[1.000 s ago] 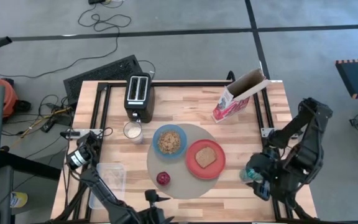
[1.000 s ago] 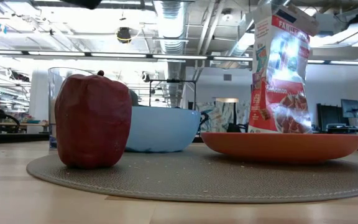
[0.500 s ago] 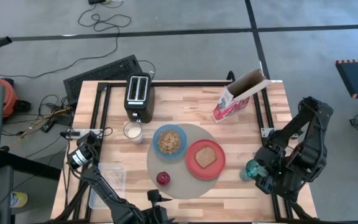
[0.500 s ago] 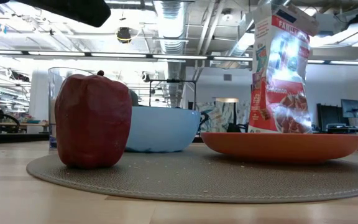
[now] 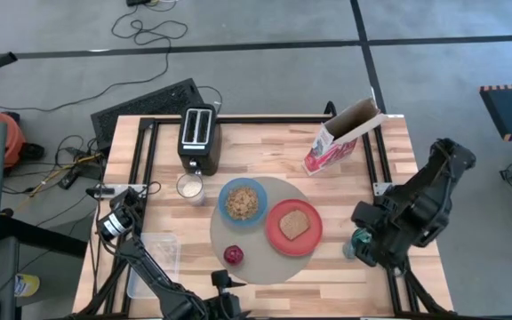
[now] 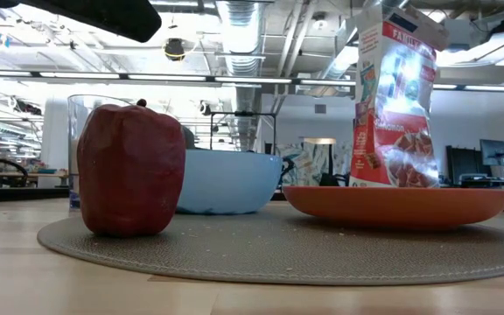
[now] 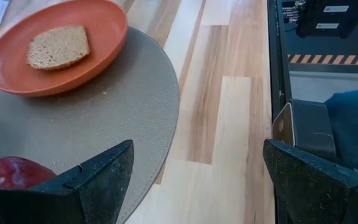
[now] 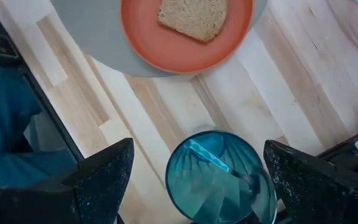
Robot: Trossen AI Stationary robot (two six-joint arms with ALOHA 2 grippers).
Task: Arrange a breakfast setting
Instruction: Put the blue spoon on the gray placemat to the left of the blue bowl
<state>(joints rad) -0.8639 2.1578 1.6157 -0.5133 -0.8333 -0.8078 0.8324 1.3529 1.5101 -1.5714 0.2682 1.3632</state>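
Note:
The round grey-beige mat [image 5: 265, 253] carries the light-blue bowl [image 5: 243, 202] of cereal, the red-orange plate [image 5: 293, 227] with the toast slice [image 5: 293, 223], and the red apple [image 5: 234, 255]. The teal glass [image 5: 358, 238] stands upright on the wood to the right of the mat. My right gripper [image 5: 373, 247] is above it. In the right wrist view the glass [image 8: 222, 177] shows between the wide-open fingers [image 8: 101, 180], which are apart from it. My left gripper [image 5: 225, 283] is open at the near edge by the apple [image 7: 8, 174]. I cannot make out the spoon.
The black-and-silver toaster [image 5: 199, 140] and a glass of milk [image 5: 189, 187] stand at the far left. An open cereal box [image 5: 340, 138] stands at the far right. The clear plastic tub [image 5: 154, 258] lies at the near left. Bare wood shows right of the mat [image 7: 222, 124].
The teal glass has stayed under my right gripper near the table's near right corner, where it stands free. My right arm has swung toward the far edge over it.

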